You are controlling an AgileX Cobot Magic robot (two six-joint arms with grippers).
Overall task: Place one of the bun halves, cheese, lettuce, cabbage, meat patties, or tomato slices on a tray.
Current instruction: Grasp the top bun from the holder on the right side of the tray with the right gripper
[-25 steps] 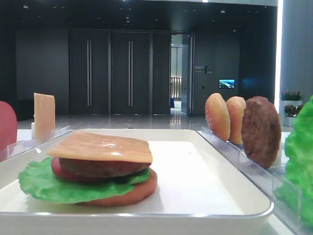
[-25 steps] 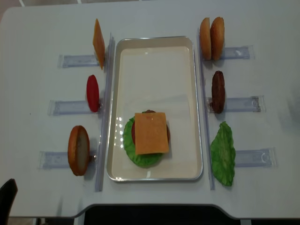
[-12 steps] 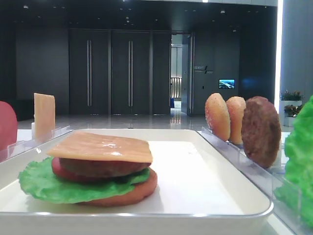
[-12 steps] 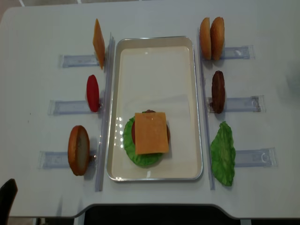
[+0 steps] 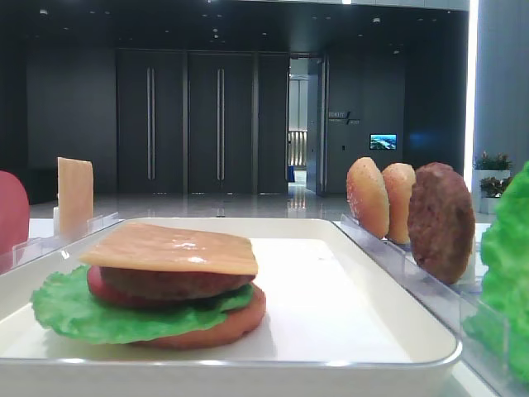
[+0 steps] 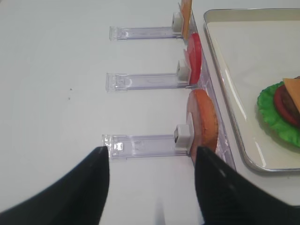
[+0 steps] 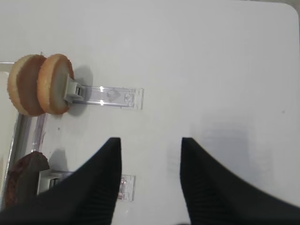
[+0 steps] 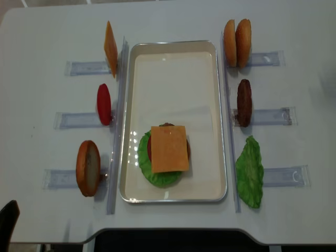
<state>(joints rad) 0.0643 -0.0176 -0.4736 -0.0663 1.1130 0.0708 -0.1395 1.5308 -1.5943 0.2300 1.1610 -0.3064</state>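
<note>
Bun halves [image 7: 37, 84] stand racked; both claws [image 7: 150, 145] [image 6: 152, 157] gape empty, their bases cut off.

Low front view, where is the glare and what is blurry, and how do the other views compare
Low front view: dark hall behind, glare along the tray rim, a sheen on the cheese, and the lettuce at the right edge blurred. Overhead view: even light, soft shadows, small highlights on the tray rim. Right wrist view: buns cast a soft shadow. Left wrist view: sharp throughout, fingers dark.
</note>
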